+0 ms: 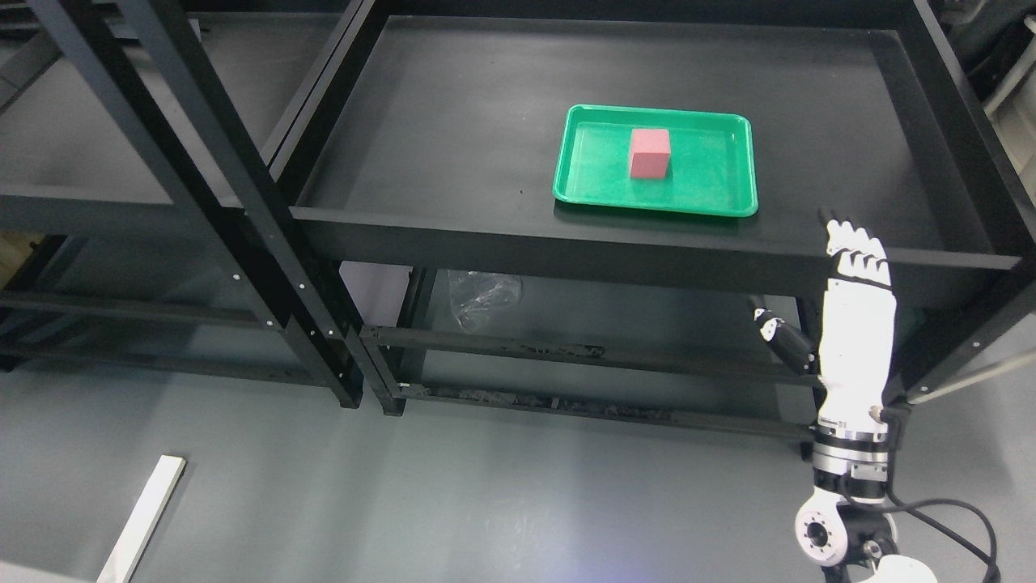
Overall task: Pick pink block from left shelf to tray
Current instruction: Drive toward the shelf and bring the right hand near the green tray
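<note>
A pink block sits upright inside the green tray, near the tray's middle. The tray rests on the top of the right black shelf. My right hand comes up from the lower right, in front of the shelf's front rail and to the right of the tray. Its white fingers are extended and its thumb sticks out to the left; it holds nothing. The block is well apart from the hand. My left arm does not show.
The left shelf stands beside the right one, its black uprights crossing the left of the picture. A crumpled clear plastic bag lies below the right shelf. A white strip lies on the grey floor at the lower left.
</note>
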{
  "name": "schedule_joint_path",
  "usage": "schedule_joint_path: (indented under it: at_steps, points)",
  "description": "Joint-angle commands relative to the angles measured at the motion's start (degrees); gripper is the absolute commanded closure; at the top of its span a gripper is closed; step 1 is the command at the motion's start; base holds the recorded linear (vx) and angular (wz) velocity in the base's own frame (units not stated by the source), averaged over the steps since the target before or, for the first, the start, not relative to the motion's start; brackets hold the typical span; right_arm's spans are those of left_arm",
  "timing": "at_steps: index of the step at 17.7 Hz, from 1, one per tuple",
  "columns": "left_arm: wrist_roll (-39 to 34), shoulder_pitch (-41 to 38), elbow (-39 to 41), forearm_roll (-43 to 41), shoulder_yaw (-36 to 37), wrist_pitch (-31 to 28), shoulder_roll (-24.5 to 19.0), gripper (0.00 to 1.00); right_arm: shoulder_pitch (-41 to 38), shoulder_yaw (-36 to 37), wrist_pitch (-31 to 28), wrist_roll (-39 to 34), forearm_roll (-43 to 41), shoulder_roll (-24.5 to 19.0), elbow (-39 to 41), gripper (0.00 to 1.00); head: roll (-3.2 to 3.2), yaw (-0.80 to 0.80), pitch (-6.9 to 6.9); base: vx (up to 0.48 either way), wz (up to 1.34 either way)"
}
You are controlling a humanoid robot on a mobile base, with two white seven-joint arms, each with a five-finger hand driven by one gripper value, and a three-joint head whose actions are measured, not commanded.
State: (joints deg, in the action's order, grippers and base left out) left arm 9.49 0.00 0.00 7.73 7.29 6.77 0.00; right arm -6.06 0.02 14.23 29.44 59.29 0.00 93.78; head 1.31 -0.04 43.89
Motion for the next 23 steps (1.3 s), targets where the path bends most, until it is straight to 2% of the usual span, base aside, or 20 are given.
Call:
schedule_joint_path:
  at_steps: [1,6,20,23]
  points:
    - [0.01,-1.14,1.0,0.0,0.0,0.0,-1.0,0.0,0.17,-1.34,0.0,-6.93,-0.23,1.0,0.0,0.01,0.0,0.0,0.0,0.201,-0.03]
    - [0.01,-1.14,1.0,0.0,0.0,0.0,-1.0,0.0,0.17,-1.25,0.18,-6.68,-4.0,1.0,0.0,0.01,0.0,0.0,0.0,0.215,-0.02]
    - [0.01,-1.14,1.0,0.0,0.0,0.0,-1.0,0.0,1.49,-1.69,2.55,-7.73,-4.62,1.0,0.0,0.01,0.0,0.0,0.0,0.196,0.04]
    - [0.01,-1.14,1.0,0.0,0.0,0.0,-1.0,0.0,1.4,-1.95,2.03,-14.2,-4.8,1.0,0.0,0.01,0.0,0.0,0.0,0.151,0.07]
